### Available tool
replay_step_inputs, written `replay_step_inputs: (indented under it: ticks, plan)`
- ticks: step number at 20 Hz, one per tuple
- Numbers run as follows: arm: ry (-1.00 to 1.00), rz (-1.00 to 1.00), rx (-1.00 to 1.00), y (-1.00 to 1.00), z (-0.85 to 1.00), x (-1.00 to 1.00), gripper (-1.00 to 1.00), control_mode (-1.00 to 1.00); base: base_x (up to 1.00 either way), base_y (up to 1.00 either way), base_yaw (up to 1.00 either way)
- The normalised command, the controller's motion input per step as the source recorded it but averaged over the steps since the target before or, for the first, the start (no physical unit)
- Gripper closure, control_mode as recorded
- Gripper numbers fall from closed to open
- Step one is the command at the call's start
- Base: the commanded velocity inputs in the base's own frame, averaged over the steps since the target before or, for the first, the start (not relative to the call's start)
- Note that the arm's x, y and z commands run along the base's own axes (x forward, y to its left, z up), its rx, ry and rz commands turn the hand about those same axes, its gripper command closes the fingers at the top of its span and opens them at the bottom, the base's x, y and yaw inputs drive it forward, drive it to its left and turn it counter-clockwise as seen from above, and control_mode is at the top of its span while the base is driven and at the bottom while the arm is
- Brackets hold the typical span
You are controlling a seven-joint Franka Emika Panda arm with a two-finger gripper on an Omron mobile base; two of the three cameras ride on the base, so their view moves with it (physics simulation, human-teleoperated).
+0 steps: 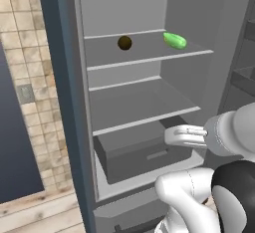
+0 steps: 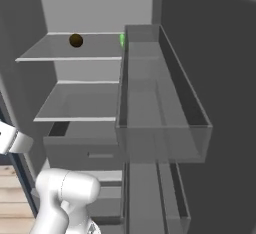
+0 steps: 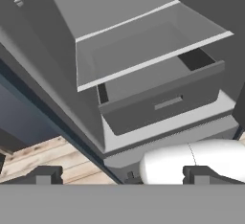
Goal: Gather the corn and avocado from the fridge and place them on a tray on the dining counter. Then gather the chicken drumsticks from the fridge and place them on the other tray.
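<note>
avocado: small dark round avocado [image 1: 124, 43] sits on the top grey fridge shelf [image 1: 149, 58], toward the back left
green thing: glossy green oblong item [image 1: 175, 40] on the same shelf, well apart to the right; could be the corn, can't really tell
fingers: gripper [image 3: 119, 175] spread wide open, holding nothing, down by the grey pushed-in drawer [image 3: 162, 103]
risk: long reach up, so the arm could easily clip a shelf edge
risk 2: round avocado probably rolls away if nudged off-centre

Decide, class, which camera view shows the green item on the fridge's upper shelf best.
The left base view: the green item lies whole on the upper shelf, right of a dark round item. In the right base view just a sliver peeks past the door bin.
</note>
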Motion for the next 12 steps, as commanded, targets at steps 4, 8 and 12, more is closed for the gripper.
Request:
replay_step_inputs:
  ticks: [4, 8, 12]
  plan:
    - [0.00, 0.00, 0.00, 0.00, 0.00, 0.00, -1.00, 1.00, 0.40, -0.32, 0.10]
    - [0.00, 0.00, 0.00, 0.00, 0.00, 0.00, -1.00, 1.00, 0.43, -0.34, 0.11]
    - [0.00, 0.00, 0.00, 0.00, 0.00, 0.00, -1.00, 1.00, 0.49, -0.26, 0.11]
